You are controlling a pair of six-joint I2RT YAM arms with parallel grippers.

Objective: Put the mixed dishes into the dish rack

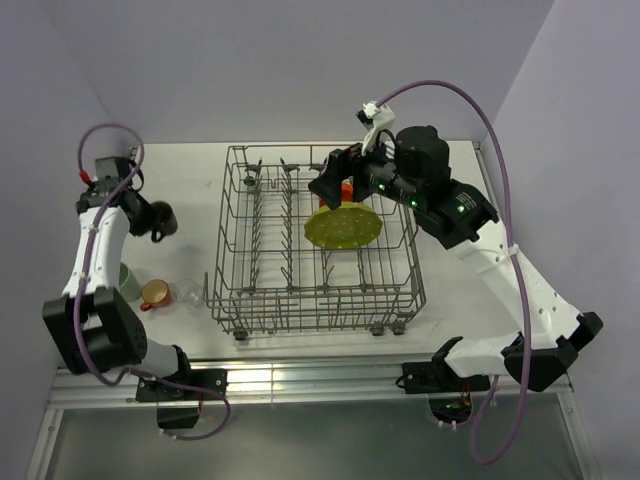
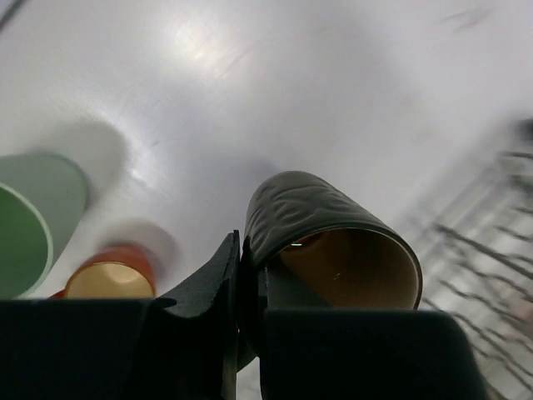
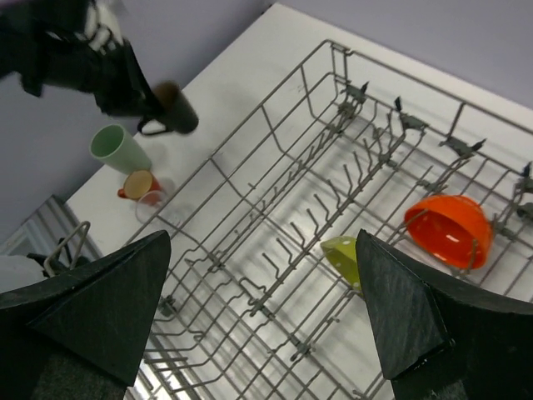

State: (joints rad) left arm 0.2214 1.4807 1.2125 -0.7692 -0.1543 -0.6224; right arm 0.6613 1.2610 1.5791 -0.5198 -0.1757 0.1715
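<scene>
Mug (image 2: 325,225), dark brown: long axis runs upper left to lower right, mouth lower right. Left gripper (image 2: 248,260) pinches its wall; right gripper (image 3: 263,242) spread over rack (image 3: 275,167). White table (image 2: 291,83), lilac walls (image 1: 300,60).

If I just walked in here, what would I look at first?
Probably the big grey dish rack in the middle of the table, with a yellow-green plate standing up in its right side and an orange bowl near it. Next, the left gripper over on the left, pinching the wall of a dark brown mug. The right gripper hangs wide open above the rack.
</scene>
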